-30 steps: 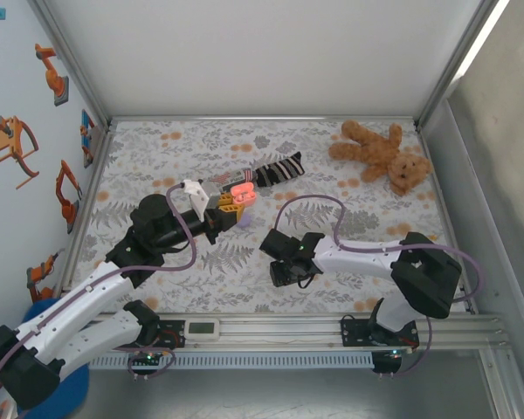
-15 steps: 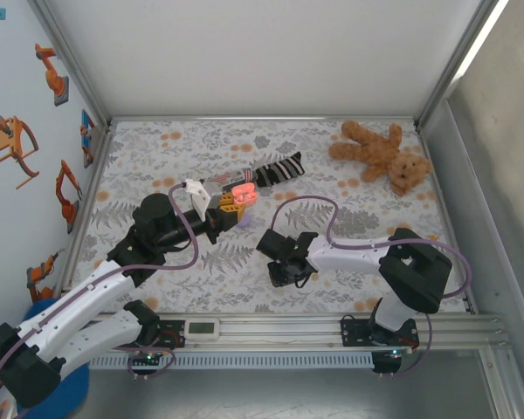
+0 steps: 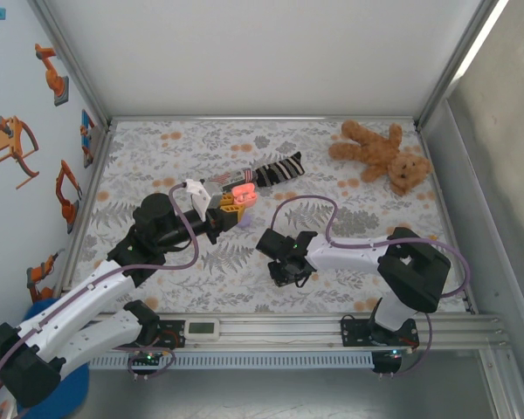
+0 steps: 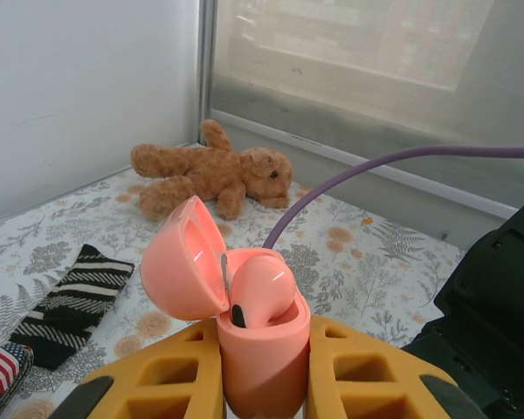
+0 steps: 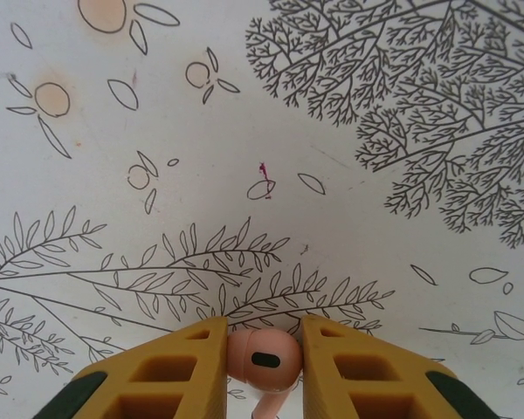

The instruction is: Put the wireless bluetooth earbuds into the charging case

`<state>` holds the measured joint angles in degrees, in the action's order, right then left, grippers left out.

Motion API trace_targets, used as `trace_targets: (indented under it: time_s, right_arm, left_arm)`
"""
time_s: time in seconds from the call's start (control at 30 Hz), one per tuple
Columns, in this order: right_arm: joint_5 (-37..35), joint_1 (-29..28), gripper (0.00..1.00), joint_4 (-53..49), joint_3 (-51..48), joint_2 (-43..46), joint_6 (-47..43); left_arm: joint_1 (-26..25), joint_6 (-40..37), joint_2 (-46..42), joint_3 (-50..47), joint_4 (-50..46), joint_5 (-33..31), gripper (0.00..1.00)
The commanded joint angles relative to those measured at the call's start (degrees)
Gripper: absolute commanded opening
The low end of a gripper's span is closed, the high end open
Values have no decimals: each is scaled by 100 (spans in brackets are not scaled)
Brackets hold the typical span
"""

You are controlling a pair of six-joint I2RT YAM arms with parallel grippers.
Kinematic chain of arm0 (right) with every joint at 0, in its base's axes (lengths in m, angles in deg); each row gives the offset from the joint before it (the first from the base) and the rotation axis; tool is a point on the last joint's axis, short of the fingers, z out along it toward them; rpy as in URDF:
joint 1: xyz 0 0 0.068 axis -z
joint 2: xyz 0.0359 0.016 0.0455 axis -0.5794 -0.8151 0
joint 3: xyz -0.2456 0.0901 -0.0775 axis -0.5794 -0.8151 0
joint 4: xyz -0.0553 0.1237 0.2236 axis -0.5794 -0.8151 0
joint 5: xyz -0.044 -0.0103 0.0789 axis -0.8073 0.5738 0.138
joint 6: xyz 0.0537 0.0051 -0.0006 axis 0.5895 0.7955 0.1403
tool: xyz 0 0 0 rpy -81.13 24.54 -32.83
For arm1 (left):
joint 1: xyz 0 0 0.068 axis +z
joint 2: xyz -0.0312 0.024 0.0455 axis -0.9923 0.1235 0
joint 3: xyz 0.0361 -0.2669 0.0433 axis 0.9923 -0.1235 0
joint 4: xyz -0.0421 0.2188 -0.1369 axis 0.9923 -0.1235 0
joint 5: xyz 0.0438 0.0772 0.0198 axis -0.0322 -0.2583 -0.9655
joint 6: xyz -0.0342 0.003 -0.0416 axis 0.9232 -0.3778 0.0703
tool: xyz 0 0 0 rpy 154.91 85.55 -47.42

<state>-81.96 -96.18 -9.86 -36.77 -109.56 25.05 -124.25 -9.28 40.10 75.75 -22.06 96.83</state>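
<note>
the floral cloth (image 3: 157,157) is boxed in by the left wall (image 3: 17,105), the back wall (image 3: 262,52) and a metal rail (image 3: 279,329) along the near edge. a teddy bear (image 3: 380,155) lies in the far right corner and a striped sock (image 3: 278,168) lies mid-table, just beyond the left gripper (image 3: 231,202). the near middle and far left of the cloth lie bare. the left arm reaches diagonally from its near-left base, its gripper raised and pinching the charging case (image 4: 264,358) from both sides. the case's lid is tipped open toward the back, with a seated earbud (image 4: 260,288) inside. the right arm folds at its elbow by the right edge. its forearm runs leftward and its wrist points down at the cloth. the right gripper (image 5: 262,336) is pressed onto the loose earbud (image 5: 264,362), both fingers touching it. i cannot tell whether it clears the cloth.
</note>
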Motion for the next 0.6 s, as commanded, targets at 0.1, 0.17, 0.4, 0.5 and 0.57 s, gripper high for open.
trace_targets:
  time_s: [0.1,0.17,0.4,0.5,0.57]
  right_arm:
    - [-119,4,23,-113,125,24,-93]
    - [-167,4,23,-166,136,101,-100]
    - [-508,6,23,-381,272,544,-228]
    - [-748,6,23,-550,407,808,-329]
    - [-940,4,23,-642,514,1002,-407]
  left_arm:
    - [-28,-12,-50,178,36,22,0]
    - [-29,-2,-51,175,24,9,0]
    - [-29,24,-91,159,12,0,0]
    - [-25,58,-95,124,84,4,0]
    - [-36,99,-77,99,172,18,0]
